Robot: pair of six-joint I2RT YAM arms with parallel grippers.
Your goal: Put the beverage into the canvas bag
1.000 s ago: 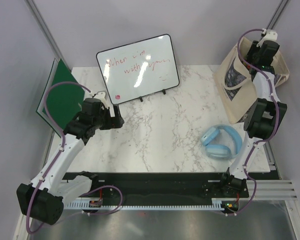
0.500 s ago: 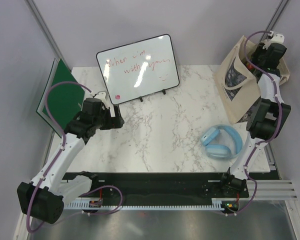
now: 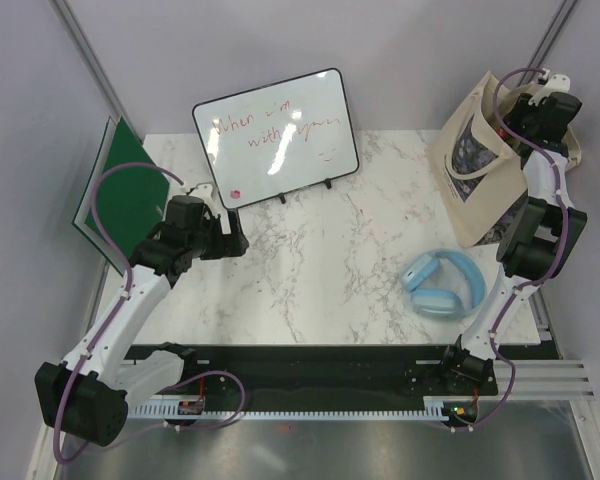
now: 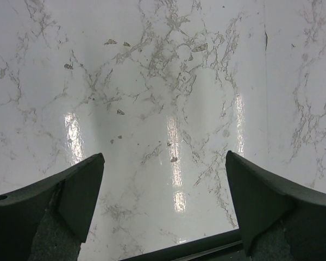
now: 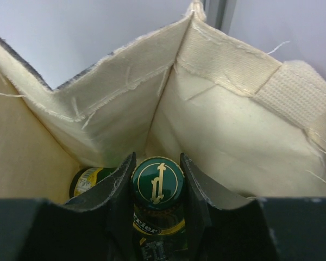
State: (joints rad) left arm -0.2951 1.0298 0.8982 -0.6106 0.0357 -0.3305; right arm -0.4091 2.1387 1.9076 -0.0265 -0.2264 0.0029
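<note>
The canvas bag stands at the far right of the table, cream with a dark picture panel. My right gripper is above its open mouth. In the right wrist view the right gripper is shut on the neck of a green glass beverage bottle with a green and gold cap, held between the bag's cream inner walls. A second bottle lies lower in the bag, to the left. My left gripper is open and empty over the bare marble; the left wrist view shows it too.
A whiteboard with red writing stands at the back centre. A green board leans at the far left. Light blue headphones lie on the marble table in front of the bag.
My right gripper has moved to the right over the bag's mouth, and the bag's top has shifted with it. The left arm has not moved.
</note>
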